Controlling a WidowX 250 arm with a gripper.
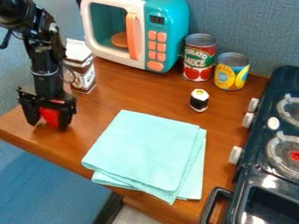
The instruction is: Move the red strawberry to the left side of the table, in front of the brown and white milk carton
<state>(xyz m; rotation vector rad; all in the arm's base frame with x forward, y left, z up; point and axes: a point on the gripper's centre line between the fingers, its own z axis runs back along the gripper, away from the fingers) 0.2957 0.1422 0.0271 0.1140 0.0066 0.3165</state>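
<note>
The folded cloth (143, 151) looks soft, matt and faintly textured on smooth, slightly glossy wood (225, 127); the toy microwave (169, 26) is smooth plastic, the cans (199, 57) have bare metal rims, and the stove (248, 192) looks dark and glossy

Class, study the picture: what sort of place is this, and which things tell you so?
Probably a toy kitchen set up for robot work: there's a teal microwave with chunky orange buttons, a small dark stove with burners, and a black robot arm.
</note>
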